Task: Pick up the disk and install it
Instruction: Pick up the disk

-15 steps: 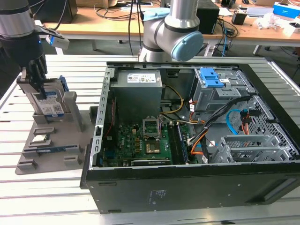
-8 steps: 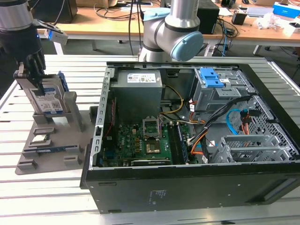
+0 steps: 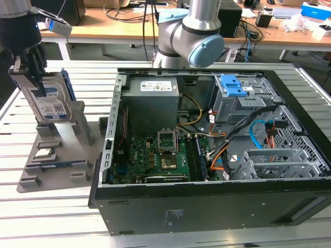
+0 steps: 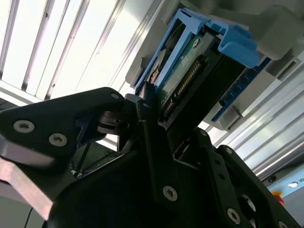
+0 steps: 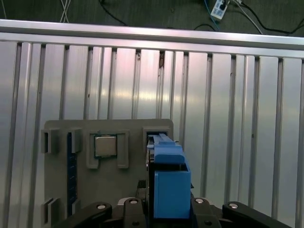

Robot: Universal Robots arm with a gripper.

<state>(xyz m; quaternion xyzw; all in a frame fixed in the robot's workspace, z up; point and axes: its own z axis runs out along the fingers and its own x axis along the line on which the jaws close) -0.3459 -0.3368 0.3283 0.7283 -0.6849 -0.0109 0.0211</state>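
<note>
One risk: jaws clamp the disk point(image 3: 51, 103) by its top edge, upright in the grey fixture point(image 3: 78, 121), so it could tilt or snag the slot on lifting.

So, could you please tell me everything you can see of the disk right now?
The disk is a flat silver drive with a white-and-blue label, framed by a blue plastic carrier. It stands on edge, slightly tilted, at the grey stand on the exterior view's left. The gripper clasps its upper end from both sides; the second wrist view shows its connector row and green circuit board.
</note>
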